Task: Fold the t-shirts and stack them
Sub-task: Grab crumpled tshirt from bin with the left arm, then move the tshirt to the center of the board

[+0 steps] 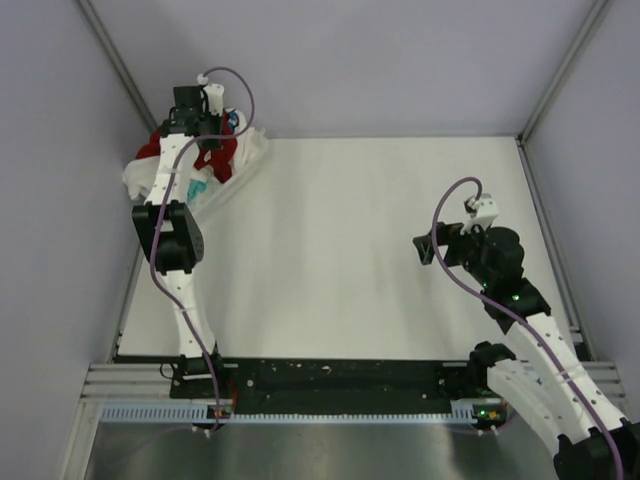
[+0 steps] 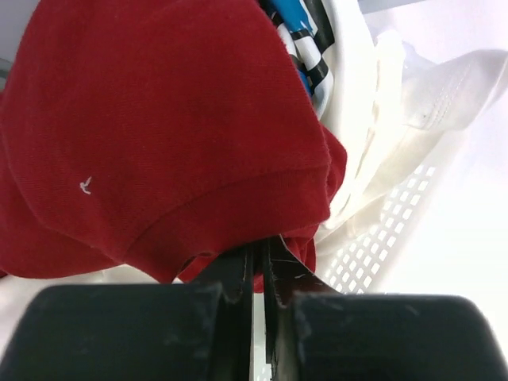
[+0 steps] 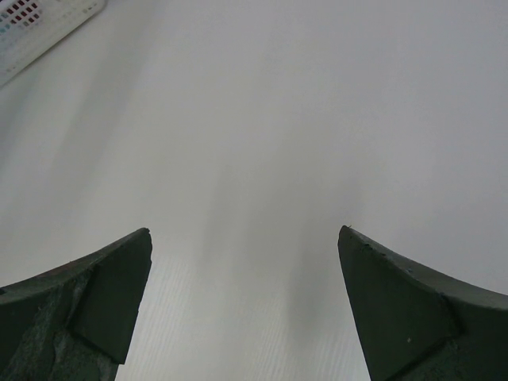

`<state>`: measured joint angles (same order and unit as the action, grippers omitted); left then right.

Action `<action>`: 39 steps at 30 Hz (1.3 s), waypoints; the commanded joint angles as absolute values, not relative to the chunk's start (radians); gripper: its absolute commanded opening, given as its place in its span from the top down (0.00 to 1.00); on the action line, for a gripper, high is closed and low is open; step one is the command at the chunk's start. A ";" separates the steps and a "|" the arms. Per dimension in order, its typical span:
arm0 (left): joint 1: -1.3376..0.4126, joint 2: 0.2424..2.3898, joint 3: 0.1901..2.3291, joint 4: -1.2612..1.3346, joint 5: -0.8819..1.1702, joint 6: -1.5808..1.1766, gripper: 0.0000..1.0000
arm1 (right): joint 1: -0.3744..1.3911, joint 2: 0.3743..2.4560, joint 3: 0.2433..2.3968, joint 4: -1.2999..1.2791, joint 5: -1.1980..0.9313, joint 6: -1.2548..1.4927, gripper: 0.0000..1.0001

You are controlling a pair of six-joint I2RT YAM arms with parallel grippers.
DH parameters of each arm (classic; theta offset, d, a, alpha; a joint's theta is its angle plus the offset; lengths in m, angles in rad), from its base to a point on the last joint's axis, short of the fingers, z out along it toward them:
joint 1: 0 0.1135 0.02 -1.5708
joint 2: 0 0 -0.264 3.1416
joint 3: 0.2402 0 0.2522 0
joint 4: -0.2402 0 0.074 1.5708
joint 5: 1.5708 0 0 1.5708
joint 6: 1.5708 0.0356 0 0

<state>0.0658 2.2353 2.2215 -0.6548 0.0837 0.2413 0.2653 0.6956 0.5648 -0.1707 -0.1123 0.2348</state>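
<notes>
A: Far left corner first. The t-shirts (image 1: 185,175) are heaped in the white tray (image 1: 247,163), at the far-left edge of the surface (image 1: 350,250). The red t-shirt (image 2: 159,135) is seen on top, with the white t-shirts (image 2: 397,103) beside and under it and a blue-patterned t-shirt (image 2: 300,36) tucked behind.

B: And the left hand (image 2: 258,260) is buried in that heap, clenched. A fold of the red t-shirt is pinched between its fingers (image 2: 230,282).

A: Agreed, red cloth is seen running right into the closed jaws. The bulk of the shirt is bunched ahead of the hand in the wrist view, so no long axis can be read.

B: Moving right, the middle of the surface is shown bare and white. That is where the shirt would be expected to be spread.

A: So the pull is judged to run from the far-left corner toward the centre, nearer and rightward in the top view.

B: Far right now. The right hand (image 3: 246,262) is spread wide, nothing is held between its fingers (image 3: 95,298), and it is hung over bare surface, well apart from the tray.

A: The left arm is plainly the nearer one. A white t-shirt dragged out along with the red one is the risk to be watched.
</notes>
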 commanded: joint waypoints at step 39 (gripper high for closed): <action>-0.608 1.925 2.062 -1.073 0.571 0.416 0.31 | 0.321 0.738 0.778 -0.503 -0.015 0.430 0.01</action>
